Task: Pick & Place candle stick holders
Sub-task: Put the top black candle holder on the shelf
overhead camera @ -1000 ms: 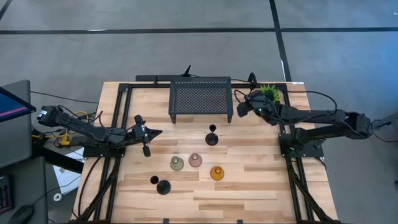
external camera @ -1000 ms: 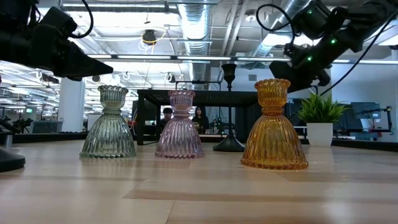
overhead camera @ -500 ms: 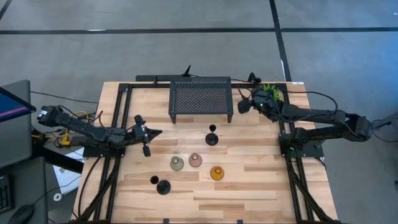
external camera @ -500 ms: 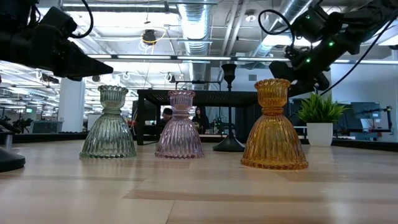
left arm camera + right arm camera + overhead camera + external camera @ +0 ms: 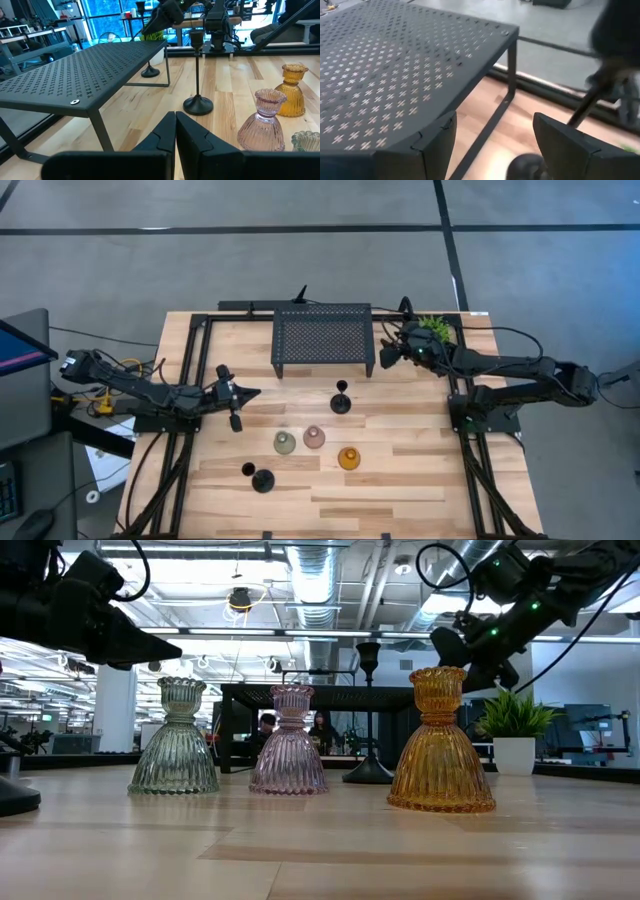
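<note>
Grey concrete floor (image 5: pixel 300 260) with dark lines around table; exposed ceiling ducts (image 5: pixel 310 565), bright strip lights overhead

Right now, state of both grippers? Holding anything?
Left gripper: shut, empty, hovering at the table's left side.
Right gripper: open, empty, beside the black rack, a black candle stick holder just ahead.

- Even overhead light; table (image 5: pixel 400 460) bright, shadows faint.
- Low view: ceiling lamps (image 5: pixel 330 552) glare upper centre, arms silhouetted.
- Right wrist view: stem (image 5: pixel 587 102) blurred at right.
- Left wrist view: blue window glow upper left.
</note>
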{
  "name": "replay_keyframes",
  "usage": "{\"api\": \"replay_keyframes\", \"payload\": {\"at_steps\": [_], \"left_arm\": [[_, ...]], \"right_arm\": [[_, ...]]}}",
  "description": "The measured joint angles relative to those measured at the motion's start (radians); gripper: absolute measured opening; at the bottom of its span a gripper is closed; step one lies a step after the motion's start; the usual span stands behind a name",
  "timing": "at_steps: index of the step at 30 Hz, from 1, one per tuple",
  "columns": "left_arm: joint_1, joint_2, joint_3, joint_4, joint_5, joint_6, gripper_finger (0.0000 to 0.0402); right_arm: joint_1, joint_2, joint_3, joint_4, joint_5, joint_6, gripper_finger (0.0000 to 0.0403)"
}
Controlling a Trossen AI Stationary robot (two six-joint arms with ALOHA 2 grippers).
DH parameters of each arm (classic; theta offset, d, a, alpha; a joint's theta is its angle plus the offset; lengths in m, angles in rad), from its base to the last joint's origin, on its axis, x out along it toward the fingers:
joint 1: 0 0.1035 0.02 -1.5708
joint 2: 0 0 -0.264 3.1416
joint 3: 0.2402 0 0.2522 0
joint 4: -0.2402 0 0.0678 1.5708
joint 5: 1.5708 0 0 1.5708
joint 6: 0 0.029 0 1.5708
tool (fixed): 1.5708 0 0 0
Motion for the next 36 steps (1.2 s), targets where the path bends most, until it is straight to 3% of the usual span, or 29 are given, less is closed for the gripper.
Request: {"api": "replay_keyframes", "payload": {"at_steps": [14, 22, 36], "left_arm": [[0.0, 0.0, 0.0, 0.0, 0.0, 0.0, 0.0011], [0.0, 0.0, 0.0, 0.0, 0.0, 0.001, 0.0011], [0.0, 0.0, 0.0, 0.0, 0.0, 0.003, 0.0011]], "right_arm": [[0.011, 0.0, 0.0, -0.221, -0.043, 0.09, 0.0254], [-0.031, 0.0, 0.0, -0.196, 0.065, 0.066, 0.0254], [-0.071, 0.0, 0.0, 0.016, 0.111, -0.067, 0.0242]]}}
